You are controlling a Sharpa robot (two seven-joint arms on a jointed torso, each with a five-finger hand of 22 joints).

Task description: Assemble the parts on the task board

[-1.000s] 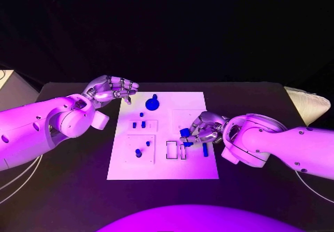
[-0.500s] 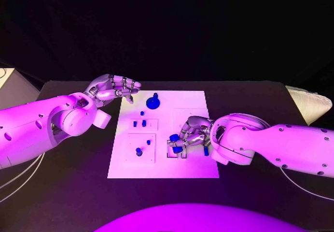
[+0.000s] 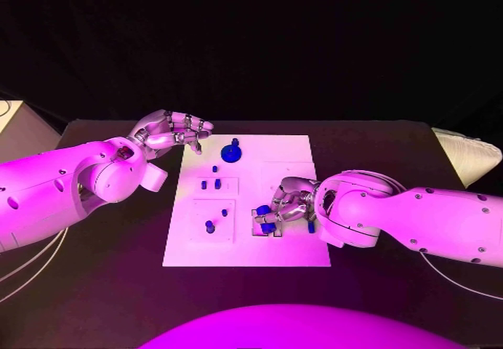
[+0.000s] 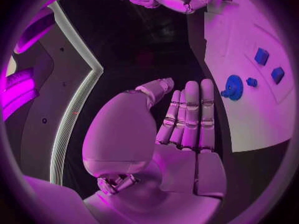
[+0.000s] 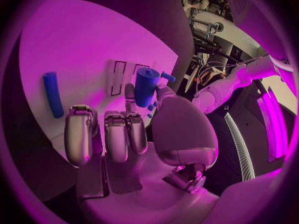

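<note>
Holding blue cylinder (image 3: 263, 211) | right hand (image 3: 285, 210) moved sideways over task board (image 3: 296, 249)

Task board (image 3: 283, 156): smooth matt plate. Table (image 3: 105, 283): matt. Fingers (image 5: 79, 134): glossy metal. Arm shells (image 3: 419, 218): glossy plastic.

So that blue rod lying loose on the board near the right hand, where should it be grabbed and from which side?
Probably at its middle, from straight above. The blue rod lies flat on the task board, long and thin, with bare board on both long sides, so fingers could close across its width. The right hand already holds a blue cylinder, so that part needs placing first.
</note>
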